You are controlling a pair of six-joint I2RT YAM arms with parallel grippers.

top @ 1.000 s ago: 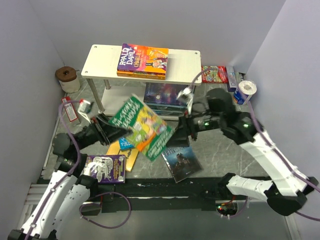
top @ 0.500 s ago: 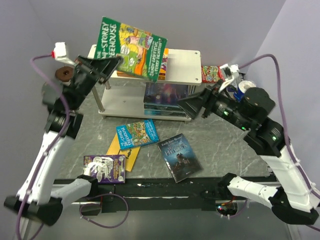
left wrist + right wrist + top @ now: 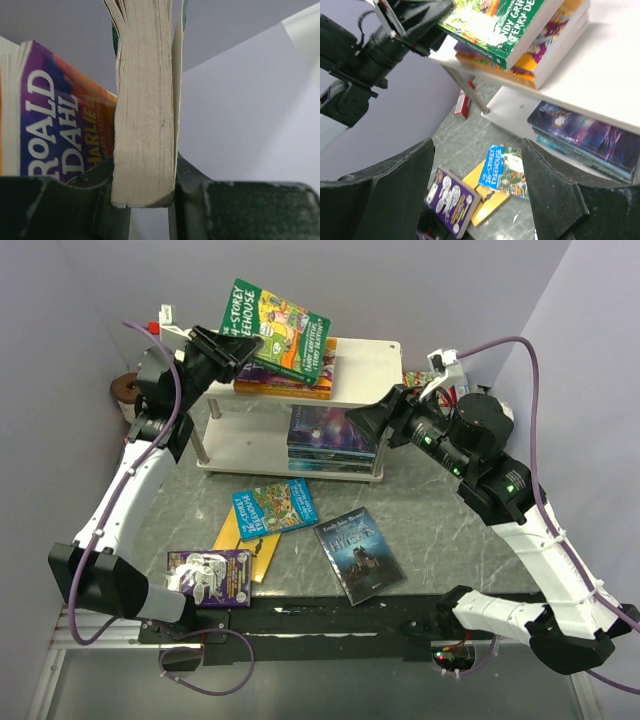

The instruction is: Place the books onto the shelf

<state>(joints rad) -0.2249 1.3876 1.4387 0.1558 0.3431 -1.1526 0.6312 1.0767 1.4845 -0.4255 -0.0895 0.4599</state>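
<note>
Aloft, the left gripper clamps the green book tilted over the shelf, apparently for stacking, while the right gripper hangs open, empty, beside the shelf.

Roald Dahl book, green Storey Treehouse book

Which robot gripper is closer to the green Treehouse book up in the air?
Left. The left gripper is clamped on the green book, holding it over the shelf. The right gripper hangs open by the shelf's right end, apart from the book.
</note>
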